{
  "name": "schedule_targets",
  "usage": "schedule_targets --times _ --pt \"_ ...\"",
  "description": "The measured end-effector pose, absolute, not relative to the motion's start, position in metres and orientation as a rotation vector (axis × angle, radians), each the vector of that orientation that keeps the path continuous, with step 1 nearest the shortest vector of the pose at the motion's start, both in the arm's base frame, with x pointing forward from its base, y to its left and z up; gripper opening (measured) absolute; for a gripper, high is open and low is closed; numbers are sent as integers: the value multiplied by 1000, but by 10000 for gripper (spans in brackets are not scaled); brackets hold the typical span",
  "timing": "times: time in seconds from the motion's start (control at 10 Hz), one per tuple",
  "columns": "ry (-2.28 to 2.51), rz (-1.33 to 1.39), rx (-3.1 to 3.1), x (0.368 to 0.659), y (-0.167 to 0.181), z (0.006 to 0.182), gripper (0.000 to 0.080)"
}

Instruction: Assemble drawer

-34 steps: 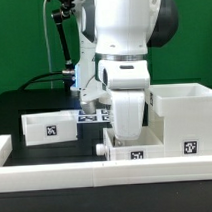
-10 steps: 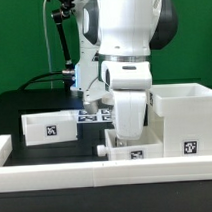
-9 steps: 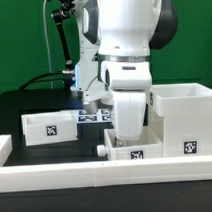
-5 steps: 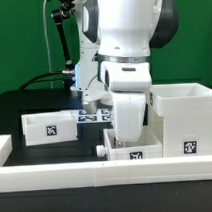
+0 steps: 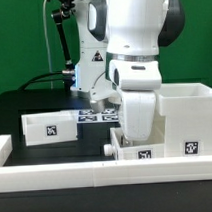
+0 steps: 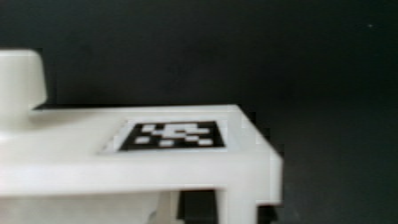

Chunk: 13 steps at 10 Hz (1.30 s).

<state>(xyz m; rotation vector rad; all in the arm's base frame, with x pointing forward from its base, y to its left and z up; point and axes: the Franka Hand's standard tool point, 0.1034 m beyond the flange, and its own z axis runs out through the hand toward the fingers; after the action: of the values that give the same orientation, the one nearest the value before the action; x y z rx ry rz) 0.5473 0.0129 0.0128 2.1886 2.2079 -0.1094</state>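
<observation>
Two small trays and one tall boxy housing make up the drawer (image 5: 180, 126), all in smooth white plastic with black-and-white square tags. In the exterior view one tray (image 5: 50, 126) sits open-topped on the black table (image 5: 29, 102) toward the exterior view's left. The housing (image 5: 184, 103) stands at the exterior view's right, with the second tray (image 5: 136, 153) just beside it, behind the long low white wall (image 5: 57, 176). The gripper (image 5: 133, 135) hangs right over this second tray. Its bulky white casing hides most of the fingers, but they are clamped nearly shut. The marker board (image 5: 94, 116), a thin flat strip, lies farther back. Only the blurred wrist view shows close detail: a flat, square-cornered white surface carrying a tag (image 6: 175, 136), and a rounded knob (image 6: 18, 80) at one end.
</observation>
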Motion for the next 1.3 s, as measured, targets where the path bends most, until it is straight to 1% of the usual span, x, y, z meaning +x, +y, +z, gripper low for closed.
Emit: schedule_targets --times 0.4,0.5,0.6,0.7,0.8,0.9,1.0,1.1,1.3 --pt "2194 -112 2204 547 10 12 41" --pt "2172 -103 2218 550 9 18 248" --pt "2170 -111 2220 552 10 24 248" --pt "2169 -121 2223 553 10 29 462" --pt "2167 -152 2231 557 8 40 462" --pt "2164 -156 2226 567 4 54 599" --pt "2178 -157 2210 567 -7 55 641" --pt "2225 -182 2177 567 -20 57 641" --pt "2318 -206 2102 580 -45 49 648"
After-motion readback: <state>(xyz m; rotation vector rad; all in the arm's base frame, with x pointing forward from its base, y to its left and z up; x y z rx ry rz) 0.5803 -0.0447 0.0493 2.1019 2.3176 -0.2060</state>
